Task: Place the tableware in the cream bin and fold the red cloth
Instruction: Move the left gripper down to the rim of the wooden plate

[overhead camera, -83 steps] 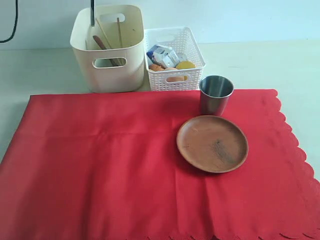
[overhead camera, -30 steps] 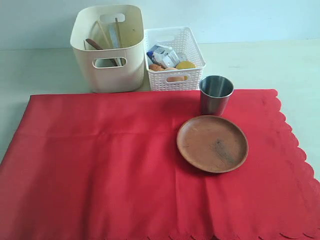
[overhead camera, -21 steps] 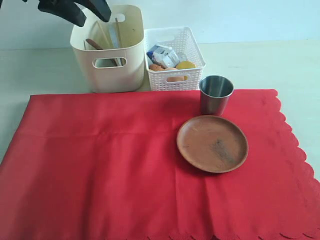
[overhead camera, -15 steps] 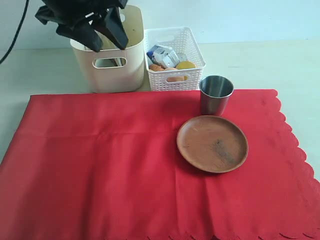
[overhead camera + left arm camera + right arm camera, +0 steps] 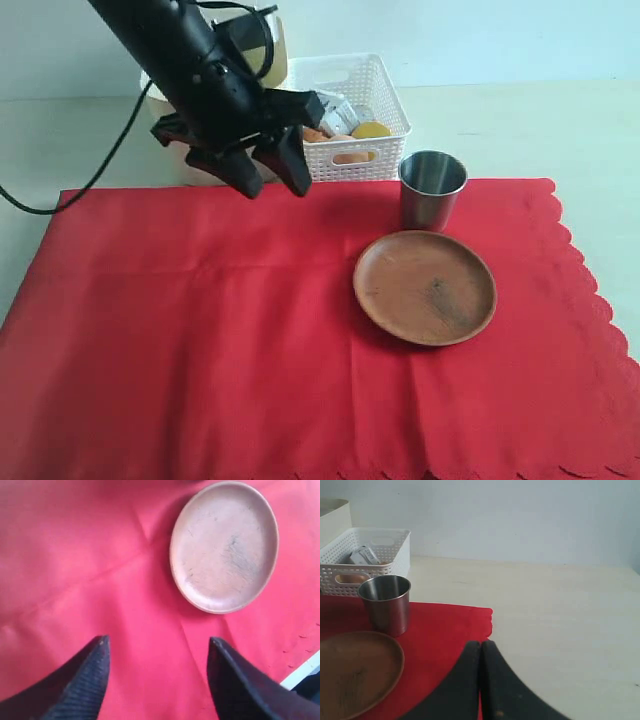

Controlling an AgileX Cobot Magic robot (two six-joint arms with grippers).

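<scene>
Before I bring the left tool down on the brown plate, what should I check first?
1. Left tool open and empty: ok.
2. Left tool over the brown plate: not ok; it hangs over the red cloth near the cream bin.
3. Plate bare and flat on the cloth: ok.
4. Steel cup apart from the plate's rim: cannot tell; they stand very close.
5. Right tool shut and clear of the plate: ok.
6. Cream bin's opening free: cannot tell; the left arm hides most of it.
</scene>
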